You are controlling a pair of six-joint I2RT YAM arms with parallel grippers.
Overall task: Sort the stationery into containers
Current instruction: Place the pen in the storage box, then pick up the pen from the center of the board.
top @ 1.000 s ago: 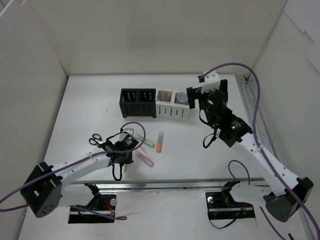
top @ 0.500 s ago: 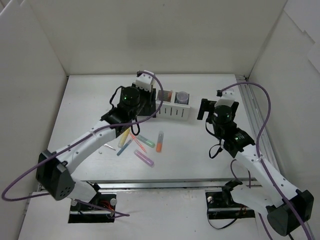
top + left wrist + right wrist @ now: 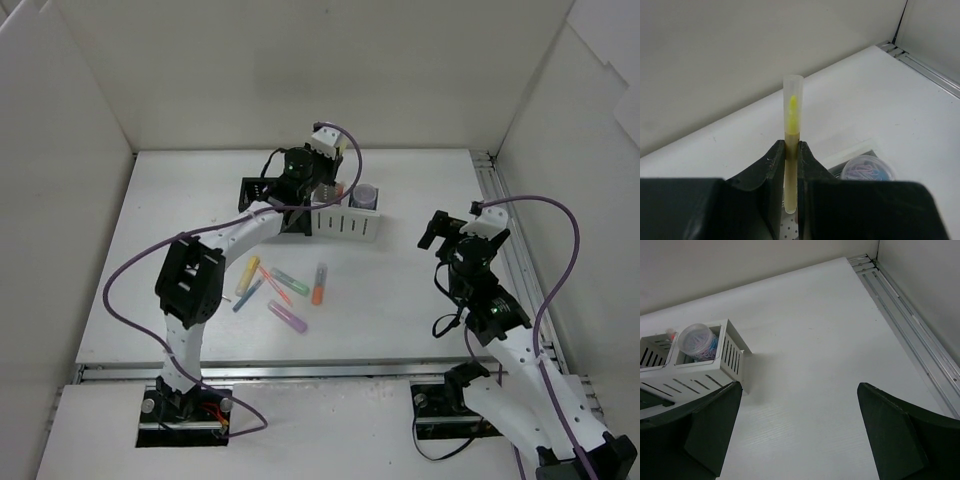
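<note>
My left gripper (image 3: 333, 160) is shut on a yellow marker (image 3: 791, 131) and holds it upright above the back of the white organiser (image 3: 345, 226). In the left wrist view my left gripper (image 3: 791, 167) clamps the marker's barrel, with its clear cap up. Several markers lie on the table: yellow (image 3: 247, 272), blue (image 3: 248, 296), green (image 3: 291, 280), orange (image 3: 319, 284) and pink-purple (image 3: 291, 318). My right gripper (image 3: 447, 231) is open and empty, to the right of the white organiser (image 3: 695, 367); it also shows in the right wrist view (image 3: 800, 440).
A round clear tub of paper clips (image 3: 365, 195) sits in the white organiser's right compartment (image 3: 699, 340) (image 3: 867, 168). A metal rail (image 3: 910, 325) runs along the table's right edge. White walls enclose the table at the back and sides.
My left arm swung from the near-left table up to the organisers, now gripping a yellow marker. My right arm drew back from the white organiser toward the right and near side.
</note>
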